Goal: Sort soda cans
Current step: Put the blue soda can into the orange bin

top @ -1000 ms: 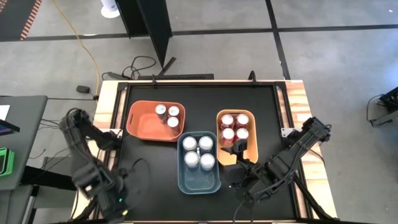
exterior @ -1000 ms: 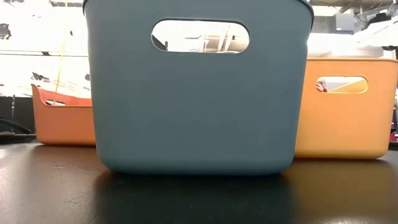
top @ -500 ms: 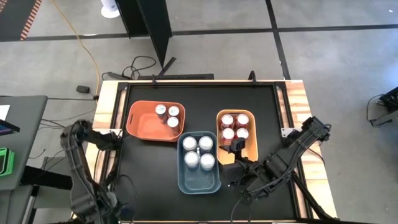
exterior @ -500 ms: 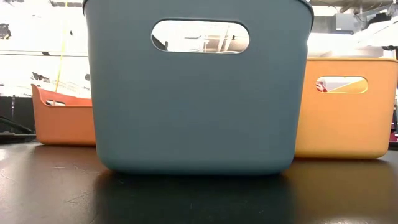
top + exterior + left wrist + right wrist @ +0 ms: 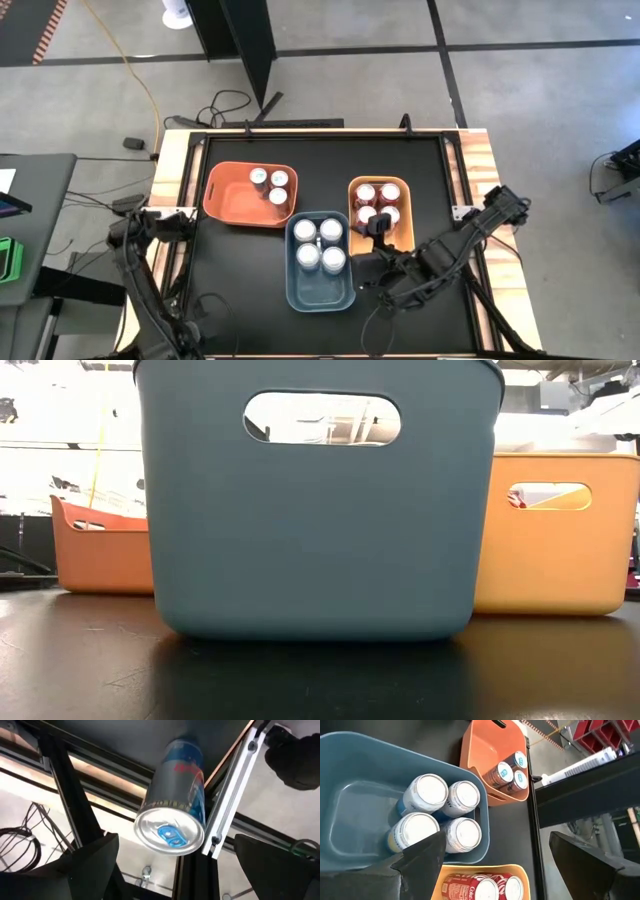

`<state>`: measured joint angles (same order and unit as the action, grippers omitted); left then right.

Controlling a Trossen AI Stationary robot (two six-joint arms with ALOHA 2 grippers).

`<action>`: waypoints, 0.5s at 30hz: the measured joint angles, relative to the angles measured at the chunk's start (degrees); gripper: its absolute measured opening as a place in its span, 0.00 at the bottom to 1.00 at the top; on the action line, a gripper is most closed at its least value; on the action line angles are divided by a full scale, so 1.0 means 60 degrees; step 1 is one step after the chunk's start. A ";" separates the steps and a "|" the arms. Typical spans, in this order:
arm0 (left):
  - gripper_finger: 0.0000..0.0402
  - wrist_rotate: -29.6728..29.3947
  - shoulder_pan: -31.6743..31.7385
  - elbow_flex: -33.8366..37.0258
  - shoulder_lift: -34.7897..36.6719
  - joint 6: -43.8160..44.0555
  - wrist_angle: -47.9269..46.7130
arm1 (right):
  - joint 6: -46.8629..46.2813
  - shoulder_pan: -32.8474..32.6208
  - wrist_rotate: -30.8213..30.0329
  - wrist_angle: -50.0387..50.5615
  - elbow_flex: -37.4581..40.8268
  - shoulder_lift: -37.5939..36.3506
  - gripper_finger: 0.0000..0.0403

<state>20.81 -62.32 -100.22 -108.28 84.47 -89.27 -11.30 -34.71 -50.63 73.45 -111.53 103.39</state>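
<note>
A blue-and-silver soda can (image 5: 172,805) stands upright on the black table near its left near corner, silver top toward the left wrist camera. My left gripper (image 5: 175,870) hangs open above it, one finger on either side, touching nothing. The orange bin (image 5: 232,196) holds three blue-and-silver cans (image 5: 509,770). The blue bin (image 5: 320,288) holds several silver-white cans (image 5: 442,812). The yellow bin (image 5: 403,215) holds red cans (image 5: 377,203). My right gripper (image 5: 378,232) is open over the yellow bin's near end with nothing between its fingers.
The three bins stand close together mid-table; in the low view the blue bin (image 5: 320,500) fills the front, with the orange bin (image 5: 100,555) and the yellow bin (image 5: 555,530) behind. A metal frame rail (image 5: 232,795) runs beside the standing can. Bare black tabletop (image 5: 240,270) lies left of the blue bin.
My left arm has swung toward the table's near left corner and come down, its gripper tipping to point more steeply downward. It stays open.
</note>
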 joint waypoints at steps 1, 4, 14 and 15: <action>0.97 -0.0014 -0.0027 0.0000 -0.0006 -0.0001 -0.0001 | -0.0090 0.0046 0.0043 0.0000 0.0000 0.0000 0.92; 0.97 -0.0191 -0.0172 0.0000 -0.0002 -0.0073 -0.0160 | -0.0348 0.0172 0.0220 -0.0004 0.0000 0.0000 0.92; 0.97 -0.0747 -0.0539 0.0397 -0.0006 -0.0156 -0.0131 | -0.0461 0.0189 0.0422 -0.0138 0.0000 0.0004 0.92; 0.97 -0.0827 -0.0540 0.0397 -0.0006 -0.0156 -0.0128 | -0.0461 0.0192 0.0422 -0.0133 0.0000 0.0004 0.92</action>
<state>15.84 -65.56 -97.84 -108.31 83.53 -90.04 -14.06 -33.56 -48.10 72.65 -111.53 103.42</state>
